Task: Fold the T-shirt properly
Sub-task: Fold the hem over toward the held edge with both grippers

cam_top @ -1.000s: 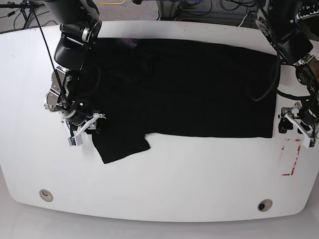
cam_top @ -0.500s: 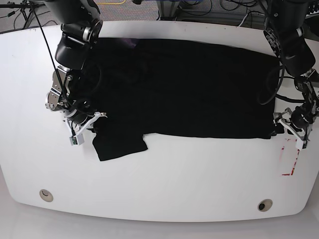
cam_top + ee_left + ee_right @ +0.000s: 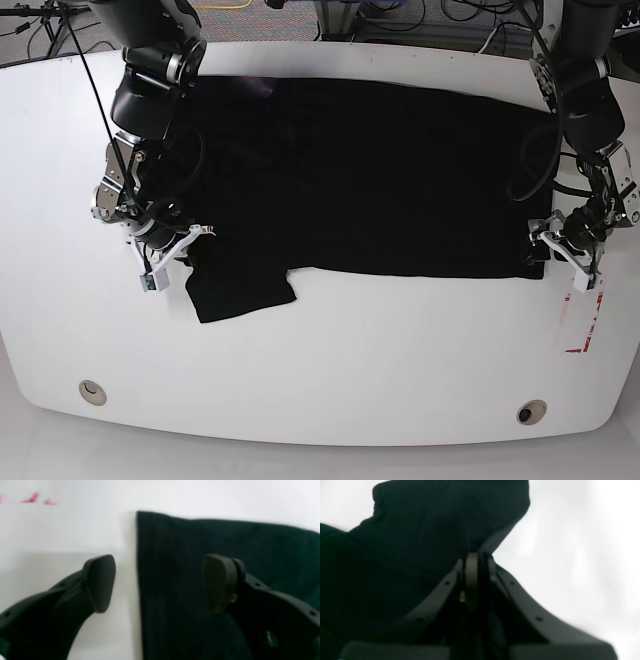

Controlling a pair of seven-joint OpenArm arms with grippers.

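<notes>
The left gripper (image 3: 160, 582) stands wide open astride the T-shirt (image 3: 380, 180) hem corner — one finger over cloth, one over the table (image 3: 330, 370). Right gripper (image 3: 172, 250) is pinched on the sleeve; the shirt lies lengthwise between them.

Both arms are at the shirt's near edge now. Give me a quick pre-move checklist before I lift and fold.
1. Right gripper shut on the T-shirt, cloth pinched at the sleeve: ok.
2. Left gripper shut on cloth: not ok, jaws wide open.
3. Left gripper straddles the hem edge, one finger over the table, the other over cloth: ok.
4. Shirt lies spread flat across the table: ok.
5. Cloth actually held between the left fingers: not ok.
</notes>
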